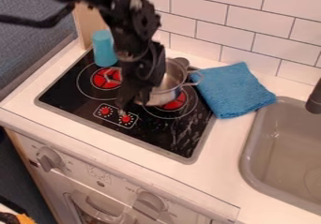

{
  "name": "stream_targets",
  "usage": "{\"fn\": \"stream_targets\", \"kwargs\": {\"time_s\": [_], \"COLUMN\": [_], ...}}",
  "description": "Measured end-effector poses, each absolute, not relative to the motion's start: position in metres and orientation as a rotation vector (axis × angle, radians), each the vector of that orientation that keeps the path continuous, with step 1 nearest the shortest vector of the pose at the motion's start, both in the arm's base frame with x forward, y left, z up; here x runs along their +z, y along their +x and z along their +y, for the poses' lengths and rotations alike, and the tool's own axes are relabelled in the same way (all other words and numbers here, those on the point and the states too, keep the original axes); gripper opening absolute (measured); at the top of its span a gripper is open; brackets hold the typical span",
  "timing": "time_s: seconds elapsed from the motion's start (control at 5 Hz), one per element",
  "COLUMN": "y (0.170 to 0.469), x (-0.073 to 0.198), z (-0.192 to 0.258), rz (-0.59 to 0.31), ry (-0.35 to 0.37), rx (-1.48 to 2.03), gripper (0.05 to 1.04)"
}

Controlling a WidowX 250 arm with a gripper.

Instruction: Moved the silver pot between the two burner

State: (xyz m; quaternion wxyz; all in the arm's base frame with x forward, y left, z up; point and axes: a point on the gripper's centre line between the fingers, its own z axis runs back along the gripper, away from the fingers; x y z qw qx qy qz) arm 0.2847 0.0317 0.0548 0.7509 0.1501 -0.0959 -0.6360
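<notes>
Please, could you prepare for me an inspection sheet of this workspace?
Surface: black cooktop set in a white counter.
Job's things: silver pot partly covers the right burner in view; left burner is beside it.
Clutter: teal cup at the cooktop's far left corner; blue cloth beside the cooktop.
Gripper: black gripper at the pot's left side; contact unclear.
Cables: black cable from the left edge toward the arm.
Surroundings: tiled wall behind, sink right, oven front below.
</notes>
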Motion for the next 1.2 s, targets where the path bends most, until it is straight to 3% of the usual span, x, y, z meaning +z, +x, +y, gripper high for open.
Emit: {"fn": "stream_targets", "kwargs": {"time_s": [0.4, 0.6, 1.0, 1.2], "y": [0.2898, 0.2949, 0.2935, 0.2913], "x": [0.0328, 0.0335, 0.0336, 0.0334], "z": [0.035, 0.0338, 0.0331, 0.0324], "rz": [-0.167, -0.139, -0.122, -0.11], "ry": [0.35, 0.365, 0.368, 0.359], "rx": [-1.294, -1.292, -1.289, -1.291], "gripper": [0.087, 0.246, 0.828, 1.012]}}
